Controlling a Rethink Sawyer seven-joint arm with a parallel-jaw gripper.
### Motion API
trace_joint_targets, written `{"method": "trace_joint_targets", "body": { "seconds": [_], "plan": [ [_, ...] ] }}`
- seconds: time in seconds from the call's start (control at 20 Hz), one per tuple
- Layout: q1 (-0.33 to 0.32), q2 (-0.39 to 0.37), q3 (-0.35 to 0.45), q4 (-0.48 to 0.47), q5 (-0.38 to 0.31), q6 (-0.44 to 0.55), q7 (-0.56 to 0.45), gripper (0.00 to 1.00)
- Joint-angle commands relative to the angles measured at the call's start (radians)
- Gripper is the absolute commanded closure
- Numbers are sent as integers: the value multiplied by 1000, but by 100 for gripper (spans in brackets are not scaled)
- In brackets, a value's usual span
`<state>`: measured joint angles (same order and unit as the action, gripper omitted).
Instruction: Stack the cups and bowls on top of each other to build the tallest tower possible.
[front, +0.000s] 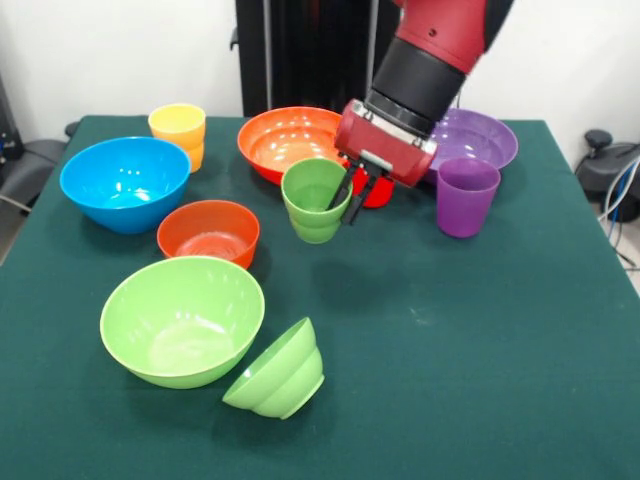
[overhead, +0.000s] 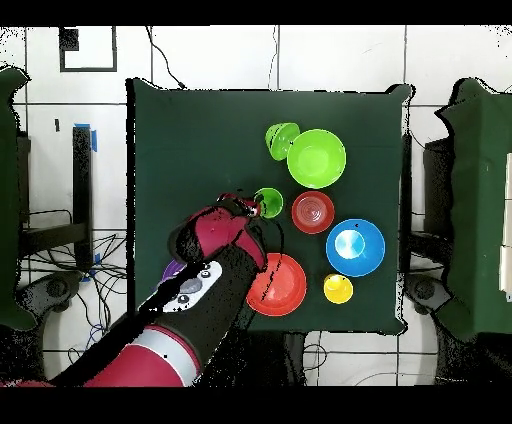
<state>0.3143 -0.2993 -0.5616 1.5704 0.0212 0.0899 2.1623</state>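
My gripper (front: 351, 206) is shut on the rim of the light green cup (front: 314, 201), one finger inside and one outside. It holds the cup slightly tilted above the table's middle; the cup also shows in the overhead view (overhead: 268, 202). The red cup (front: 379, 190) is mostly hidden behind the gripper. The purple cup (front: 466, 196) stands to the right, in front of the large purple bowl (front: 480, 136). The yellow cup (front: 178, 129) stands at the back left. Nothing in view is stacked into a tower.
The large orange bowl (front: 288, 140) sits just behind the held cup. The blue bowl (front: 125, 182), small orange-red bowl (front: 209, 232) and large light green bowl (front: 181, 320) line the left side. The small light green bowl (front: 279, 372) lies tipped on its side at the front.
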Motion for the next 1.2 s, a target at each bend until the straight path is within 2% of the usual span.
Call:
{"method": "trace_joint_targets", "body": {
  "seconds": [0.05, 0.3, 0.55, 0.9, 1.2],
  "plan": [
    [65, 165, -59, -100, 140, -70, 232, 100],
    [62, 130, -22, -60, 142, -106, 220, 100],
    [67, 128, -19, -51, 153, -133, 209, 100],
    [35, 155, 2, -65, 188, -323, 222, 100],
    [50, 163, -9, -56, 248, -371, 208, 100]
  ]
}}
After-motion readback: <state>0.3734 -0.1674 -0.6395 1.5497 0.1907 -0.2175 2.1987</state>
